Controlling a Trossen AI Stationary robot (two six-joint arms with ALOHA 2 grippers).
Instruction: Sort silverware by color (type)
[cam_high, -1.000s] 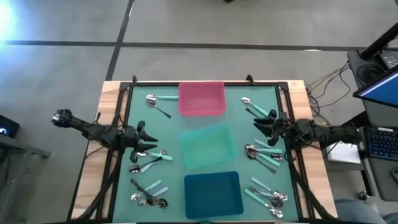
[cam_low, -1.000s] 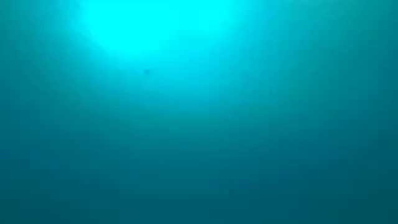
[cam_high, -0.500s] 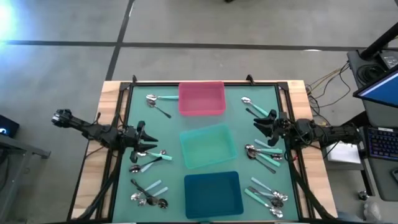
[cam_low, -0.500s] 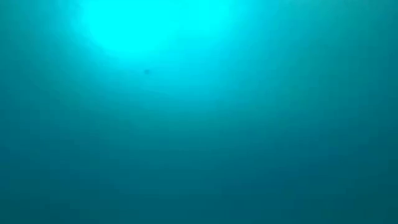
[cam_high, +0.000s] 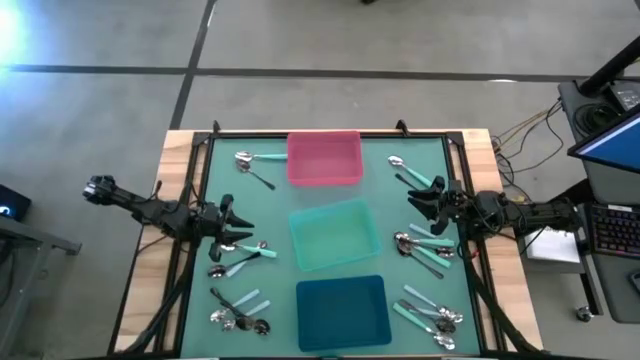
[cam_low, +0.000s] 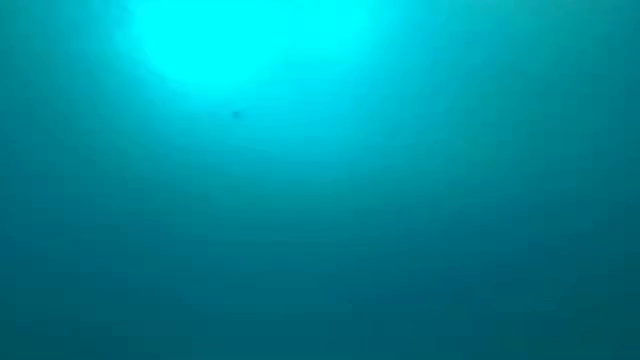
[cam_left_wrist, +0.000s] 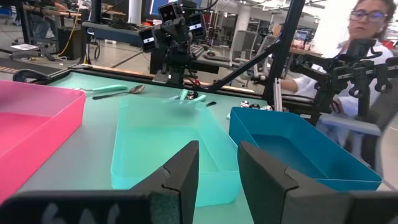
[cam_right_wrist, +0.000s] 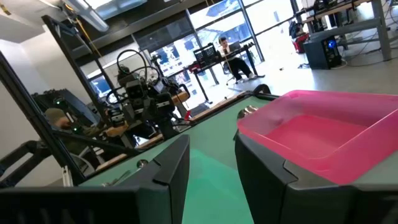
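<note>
Spoons with shiny bowls and teal, pale blue or dark handles lie in several loose groups on the green mat: upper left (cam_high: 251, 165), left middle (cam_high: 240, 255), lower left (cam_high: 238, 310), upper right (cam_high: 410, 172), right middle (cam_high: 424, 245), lower right (cam_high: 430, 312). My left gripper (cam_high: 243, 222) (cam_left_wrist: 217, 163) hovers open at the mat's left side, just above the left middle group. My right gripper (cam_high: 413, 203) (cam_right_wrist: 211, 155) hovers open at the right side, between the upper right and right middle groups. Neither holds anything.
Three trays stand in a column down the mat's middle: pink tray (cam_high: 324, 158) far, mint tray (cam_high: 328, 233) centre, dark teal tray (cam_high: 343, 308) near. The low view shows only a teal glow. A person (cam_left_wrist: 367, 37) sits beyond the table. Bare mat lies between trays and most spoon groups.
</note>
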